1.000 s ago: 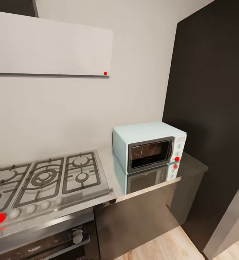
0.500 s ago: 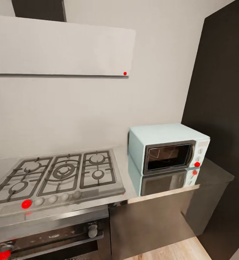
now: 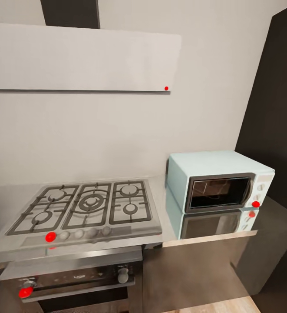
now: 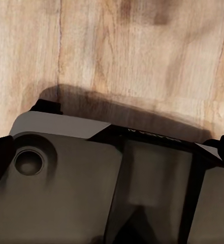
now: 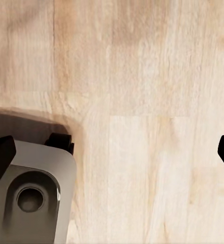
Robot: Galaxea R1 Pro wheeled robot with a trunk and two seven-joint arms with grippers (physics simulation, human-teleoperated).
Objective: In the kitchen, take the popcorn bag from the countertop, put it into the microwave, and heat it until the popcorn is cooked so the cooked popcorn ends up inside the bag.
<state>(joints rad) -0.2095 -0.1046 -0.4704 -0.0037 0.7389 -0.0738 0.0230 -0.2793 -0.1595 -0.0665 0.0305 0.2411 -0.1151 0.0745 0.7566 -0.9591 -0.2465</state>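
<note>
Grey countertop (image 3: 163, 201) crosses the frame's middle; the microwave (image 3: 219, 187) sits on it at right, door shut, beside the stove (image 3: 87, 208). Our wrist cameras face wooden floor (image 5: 142, 101); dark fingertips (image 5: 0, 155) at the edges look spread, holding nothing.

One microwave (image 3: 220, 188) stands on one countertop (image 3: 160, 204), beside one gas hob (image 3: 84, 208) with what look like five burners. Below is one built-in oven (image 3: 76, 282), above one range hood (image 3: 80, 58); five red dots show.
</note>
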